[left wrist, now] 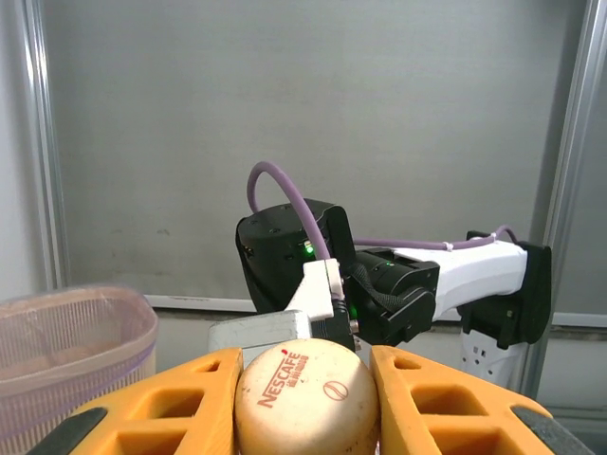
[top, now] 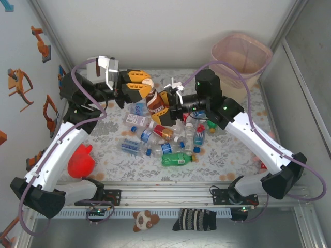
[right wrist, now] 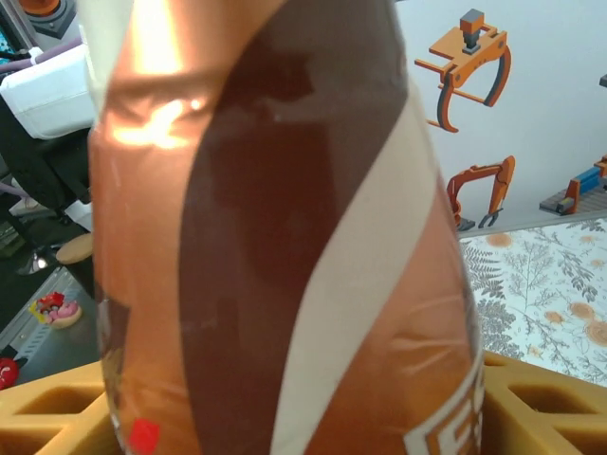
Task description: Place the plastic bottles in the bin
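A brown bottle (top: 154, 99) with a cream Nescafe cap (left wrist: 305, 403) hangs above the pile, between both arms. My left gripper (top: 140, 82) is shut on the cap, one orange finger (left wrist: 180, 403) on each side. My right gripper (top: 165, 102) closes on the bottle's body (right wrist: 285, 237), whose brown and copper label presses against both orange fingers (right wrist: 47, 417). Several more plastic bottles (top: 165, 137) lie in a heap on the flowered table, a green one (top: 176, 159) nearest the front. The pale pink bin (top: 241, 54) stands at the far right corner, its rim (left wrist: 76, 322) low left in the left wrist view.
A red rounded object (top: 81, 161) sits by the left arm near the front edge. A small plush toy (top: 143, 220) and a striped sock (top: 196, 220) lie below the base rail. Grey walls close the table at the back and right. The right arm's wrist (left wrist: 379, 284) faces the left camera closely.
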